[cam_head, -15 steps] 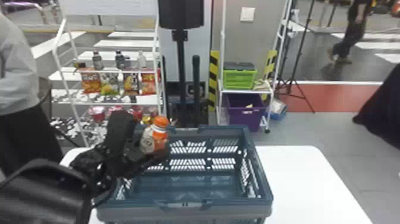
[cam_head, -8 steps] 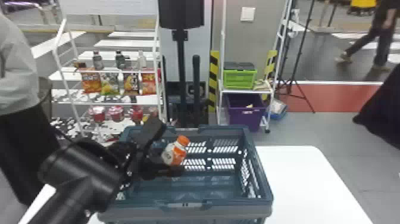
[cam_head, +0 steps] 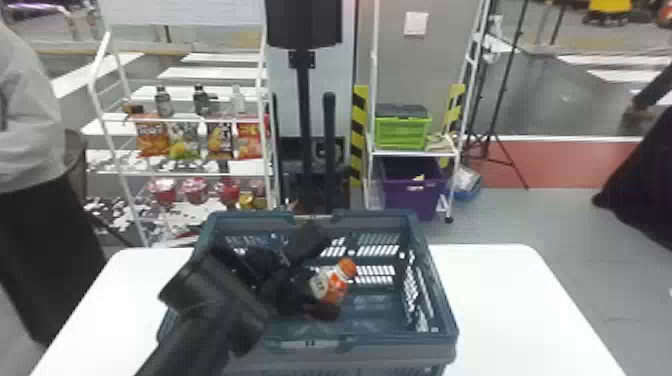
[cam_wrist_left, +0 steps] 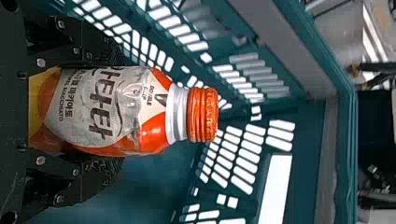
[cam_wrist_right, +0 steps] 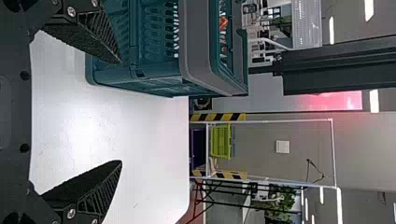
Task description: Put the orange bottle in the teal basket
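One left pincer (cam_head: 326, 274) pinches one orange bottle (cam_head: 335, 291) inside one teal basket (cam_head: 400, 353), while one right pincer (cam_wrist_right: 120, 112) hangs spread.

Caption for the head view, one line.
Left gripper holds the orange bottle, tilted, inside the teal basket on a white table.

High head view, facing forward-down; left wrist view close in, right outside, basket (cam_head: 400, 354) shared

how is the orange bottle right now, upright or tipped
Tipped: in the head view the bottle slants in the left pincer, its cap up and toward the robot's right.
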You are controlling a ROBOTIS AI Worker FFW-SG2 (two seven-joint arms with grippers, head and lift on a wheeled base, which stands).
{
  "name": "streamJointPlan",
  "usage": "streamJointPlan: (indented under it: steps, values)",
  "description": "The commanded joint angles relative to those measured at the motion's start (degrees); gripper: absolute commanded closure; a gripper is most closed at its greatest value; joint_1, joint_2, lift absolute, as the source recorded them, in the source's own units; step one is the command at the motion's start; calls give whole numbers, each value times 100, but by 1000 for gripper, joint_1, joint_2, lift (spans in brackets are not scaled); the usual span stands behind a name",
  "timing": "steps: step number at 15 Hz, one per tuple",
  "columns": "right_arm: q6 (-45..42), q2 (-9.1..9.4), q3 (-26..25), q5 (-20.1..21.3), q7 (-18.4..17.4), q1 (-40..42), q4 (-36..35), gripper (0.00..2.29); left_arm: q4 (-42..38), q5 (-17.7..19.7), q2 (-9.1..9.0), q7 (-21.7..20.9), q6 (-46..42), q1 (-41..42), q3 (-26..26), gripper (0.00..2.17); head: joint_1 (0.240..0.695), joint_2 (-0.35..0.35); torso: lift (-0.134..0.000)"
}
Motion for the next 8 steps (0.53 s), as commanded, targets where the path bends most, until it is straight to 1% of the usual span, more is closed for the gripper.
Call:
streamJointPlan:
  steps: [1, 3, 4, 6, 8]
  values:
    - [6, 29, 2, 26, 0, 12, -1, 127, 340, -301, -162, -33, -286, -70, 183, 616, 499, 0, 0]
    - [6, 38, 2, 35, 0, 30, -1, 127, 375, -327, -154, -33, -268, -70, 210, 613, 499, 0, 0]
    - [6, 47, 2, 43, 0, 30, -1, 127, 366, -327, -154, -33, -268, -70, 262, 529, 499, 0, 0]
    - [-12, 55, 2, 52, 0, 30, -1, 127, 313, -327, -154, -16, -251, -8, 333, 269, 499, 0, 0]
    - [6, 64, 2, 52, 0, 39, -9, 127, 217, -327, -154, 46, -215, 36, 350, 184, 499, 0, 0]
